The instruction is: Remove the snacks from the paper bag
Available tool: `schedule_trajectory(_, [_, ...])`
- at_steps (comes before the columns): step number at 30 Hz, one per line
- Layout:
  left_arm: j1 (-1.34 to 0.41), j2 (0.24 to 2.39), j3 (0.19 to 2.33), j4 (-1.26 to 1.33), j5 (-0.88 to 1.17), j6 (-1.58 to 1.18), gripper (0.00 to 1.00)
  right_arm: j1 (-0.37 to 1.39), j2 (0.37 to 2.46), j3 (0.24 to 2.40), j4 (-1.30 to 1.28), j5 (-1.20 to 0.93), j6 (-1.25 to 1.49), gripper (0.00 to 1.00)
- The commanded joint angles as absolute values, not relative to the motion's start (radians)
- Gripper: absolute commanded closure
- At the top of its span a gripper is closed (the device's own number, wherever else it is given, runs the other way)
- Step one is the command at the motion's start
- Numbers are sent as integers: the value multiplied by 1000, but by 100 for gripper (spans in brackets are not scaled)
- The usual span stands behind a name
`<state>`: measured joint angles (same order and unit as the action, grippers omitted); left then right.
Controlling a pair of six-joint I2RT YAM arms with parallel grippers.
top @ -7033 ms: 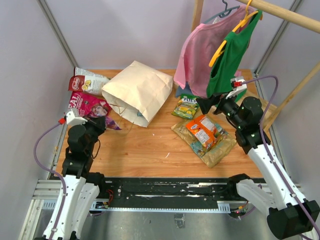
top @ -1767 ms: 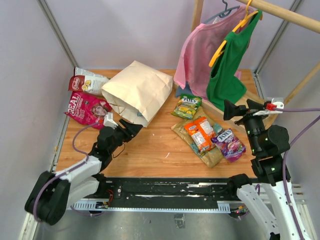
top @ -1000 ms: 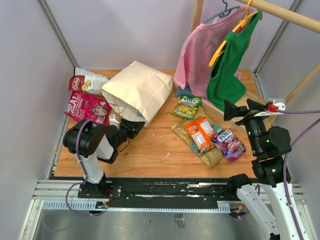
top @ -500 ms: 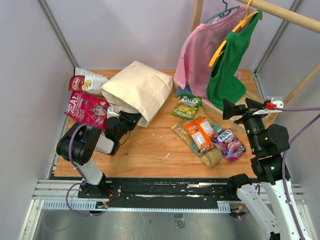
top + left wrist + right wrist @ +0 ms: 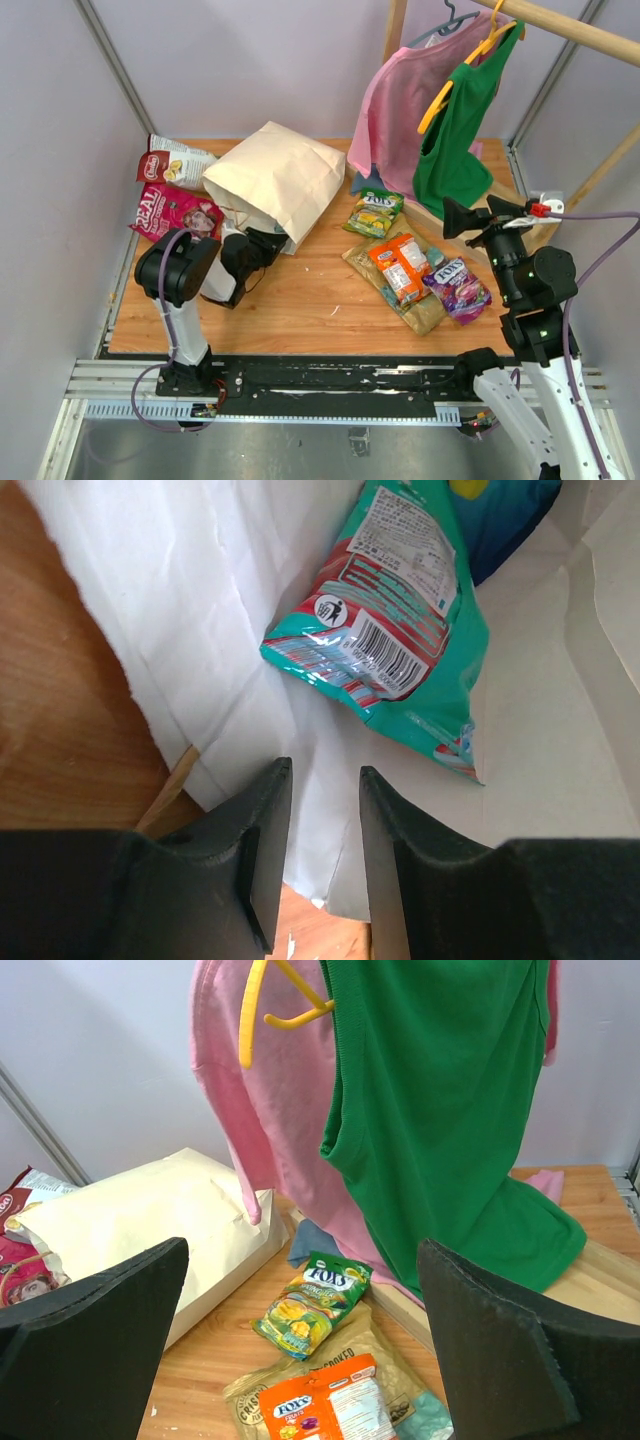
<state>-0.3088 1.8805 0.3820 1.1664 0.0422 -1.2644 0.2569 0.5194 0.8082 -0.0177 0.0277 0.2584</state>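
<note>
The paper bag [image 5: 280, 180] lies on its side at the back left, mouth facing me. My left gripper [image 5: 262, 246] is at its mouth, open a narrow gap and empty. In the left wrist view the gripper [image 5: 322, 770] points into the bag [image 5: 200, 630], just short of a teal snack packet [image 5: 400, 630]; a blue packet [image 5: 500, 520] lies deeper. On the table lie green [image 5: 375, 213], orange [image 5: 400, 265], purple [image 5: 458, 285], tan [image 5: 430, 310], red-white [image 5: 175, 165] and magenta [image 5: 172, 215] packets. My right gripper [image 5: 458, 217] is raised at the right, wide open and empty.
A pink shirt [image 5: 400, 110] and a green shirt [image 5: 460, 120] hang on hangers from a wooden rail [image 5: 570, 30] at the back right, low over the table. A blue cloth [image 5: 315, 1240] lies under them. Walls close in the left, back and right sides.
My left gripper has moved from the table's left edge down to the bag's mouth. Earlier, the purple packet appeared beside the orange one and my right arm drew back and up.
</note>
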Motion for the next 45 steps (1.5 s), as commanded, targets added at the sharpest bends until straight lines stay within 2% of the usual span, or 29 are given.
schedule_trajectory(1, [-318, 1903, 406, 1211, -9, -1259, 62, 250, 520, 796, 23, 13, 266, 2])
schedule_trajectory(19, [-358, 1972, 513, 1152, -68, -1247, 62, 250, 513, 796, 18, 18, 256, 2])
schedule_trajectory(25, [-358, 1981, 502, 1165, -78, -1246, 72, 250, 516, 796, 18, 20, 256, 2])
schedule_trajectory(32, [-358, 1969, 511, 1155, -112, -1213, 79, 251, 513, 791, 29, 9, 253, 2])
schedule_trajectory(37, [-346, 1930, 533, 1106, -106, -1150, 99, 250, 509, 790, 31, 8, 248, 2])
schedule_trajectory(45, [-342, 1734, 458, 989, -128, -1002, 100, 251, 516, 788, 32, 14, 243, 2])
